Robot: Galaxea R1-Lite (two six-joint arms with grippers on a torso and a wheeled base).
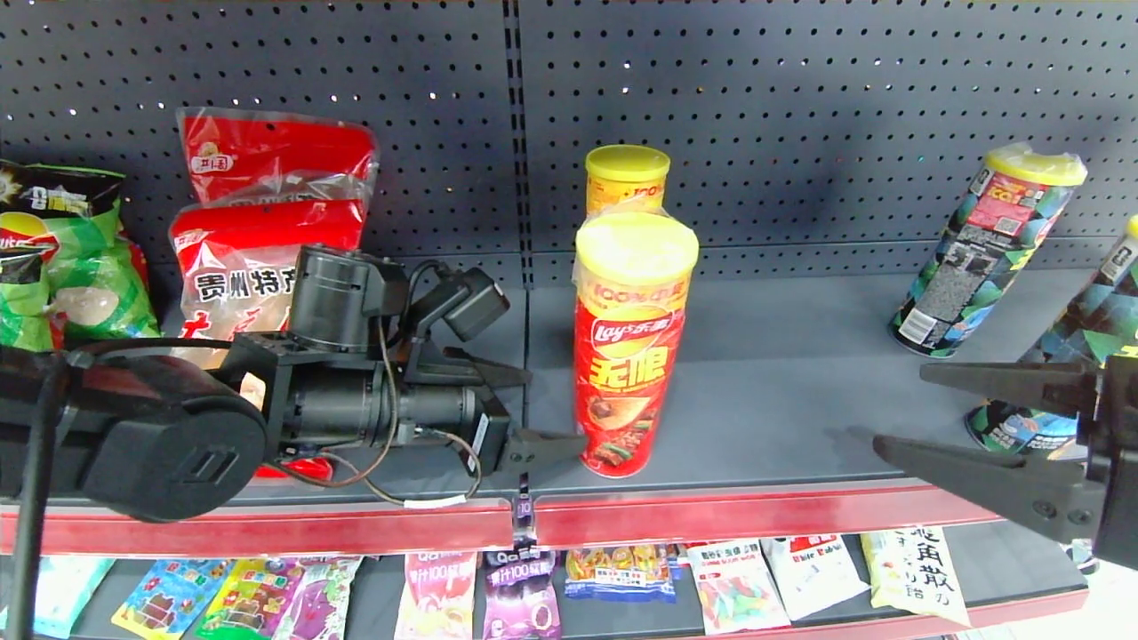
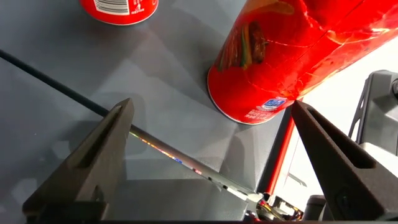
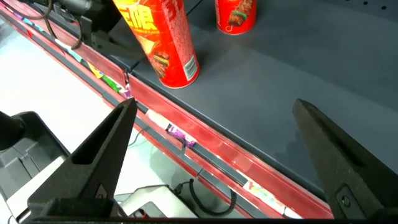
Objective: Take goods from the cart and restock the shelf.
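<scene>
A red chip can with a yellow lid [image 1: 629, 347] stands upright near the front edge of the grey shelf [image 1: 782, 391]. A second like can [image 1: 627, 178] stands right behind it. My left gripper [image 1: 551, 407] is level with the front can's lower part, just to its left, open, with its jaws wide and nothing between them. In the left wrist view the front can's base [image 2: 261, 81] lies just beyond the left gripper [image 2: 212, 104]. My right gripper [image 1: 900, 407] hangs open over the shelf's right part, clear of the cans; the right wrist view shows the right gripper [image 3: 214, 102] and the front can [image 3: 165, 43].
Red snack bags [image 1: 267, 204] and green bags [image 1: 62, 258] stand at the shelf's left, behind my left arm. Two dark patterned cans [image 1: 987, 240] lean at the right. A red rail [image 1: 711, 516] edges the shelf; small packets [image 1: 622, 578] lie on the shelf below.
</scene>
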